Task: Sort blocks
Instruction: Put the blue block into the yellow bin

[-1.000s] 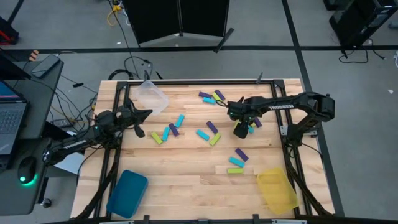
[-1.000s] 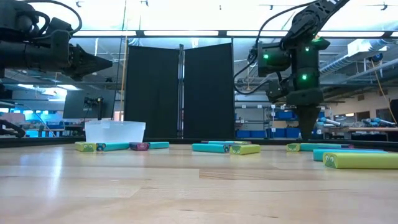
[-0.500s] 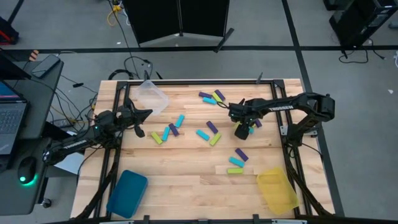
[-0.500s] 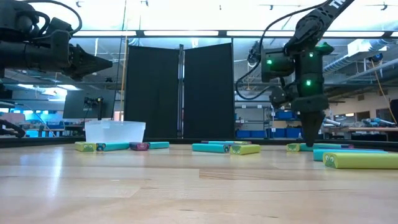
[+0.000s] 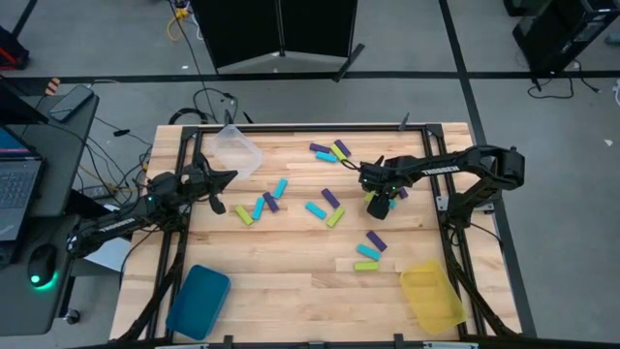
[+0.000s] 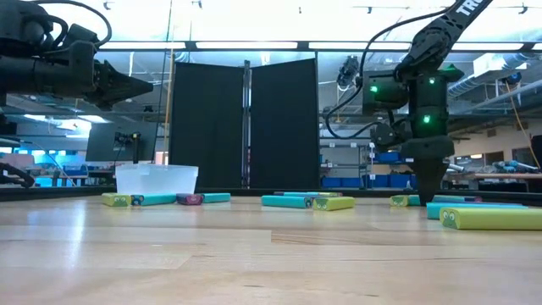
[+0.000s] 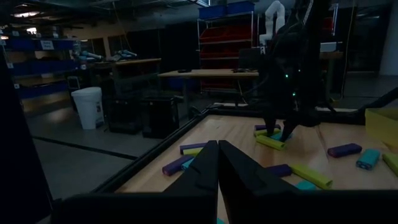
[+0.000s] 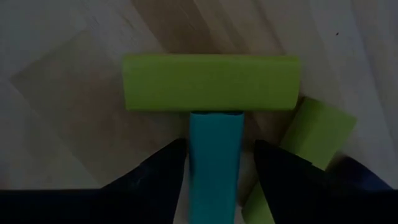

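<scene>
Small cyan, purple and yellow-green blocks lie scattered flat on the wooden table (image 5: 291,242). My right gripper (image 5: 380,204) (image 6: 430,196) points straight down, low over a cluster at the right. In its wrist view it (image 8: 216,149) is open, one finger on each side of a cyan block (image 8: 216,168). I cannot see it touching that block. A yellow-green block (image 8: 210,83) lies across the cyan block's end, and another (image 8: 311,134) lies beside it. My left gripper (image 5: 231,175) (image 6: 148,85) (image 7: 217,149) is shut and raised over the table's left part.
A clear tray (image 5: 237,153) stands at the far left, a teal tray (image 5: 199,301) at the near left corner, and a yellow tray (image 5: 431,296) at the near right corner. Block groups lie at centre (image 5: 325,206), left (image 5: 260,206), far (image 5: 329,151) and near right (image 5: 368,252).
My right gripper has come down toward the table and shifted a little toward the right edge, ending low over the block cluster. The left arm has kept still and no block has moved.
</scene>
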`<action>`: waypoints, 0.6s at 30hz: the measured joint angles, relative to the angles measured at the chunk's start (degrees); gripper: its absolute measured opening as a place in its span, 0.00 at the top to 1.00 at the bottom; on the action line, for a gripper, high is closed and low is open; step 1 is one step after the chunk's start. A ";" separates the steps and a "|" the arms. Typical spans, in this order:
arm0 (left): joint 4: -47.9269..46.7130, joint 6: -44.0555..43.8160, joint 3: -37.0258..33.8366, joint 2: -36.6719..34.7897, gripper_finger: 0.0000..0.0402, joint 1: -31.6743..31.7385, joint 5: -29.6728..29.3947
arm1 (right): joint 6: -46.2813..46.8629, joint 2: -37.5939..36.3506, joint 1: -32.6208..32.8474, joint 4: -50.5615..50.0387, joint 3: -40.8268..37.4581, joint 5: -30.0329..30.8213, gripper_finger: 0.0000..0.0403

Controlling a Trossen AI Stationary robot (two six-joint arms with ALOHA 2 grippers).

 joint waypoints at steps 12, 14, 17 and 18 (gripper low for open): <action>-0.01 0.00 0.00 0.00 0.96 0.00 0.02 | 0.16 0.11 -0.22 0.12 0.28 -0.51 0.71; -0.01 0.00 0.00 0.00 0.96 0.00 0.02 | 0.92 0.27 0.01 -1.29 1.42 -0.51 0.71; -0.01 0.00 0.00 0.00 0.96 0.00 0.02 | 1.44 0.52 1.20 -5.15 4.13 0.04 0.71; -0.01 -0.01 0.00 0.00 0.96 0.00 0.02 | 1.49 0.48 1.84 -6.03 5.42 0.06 0.71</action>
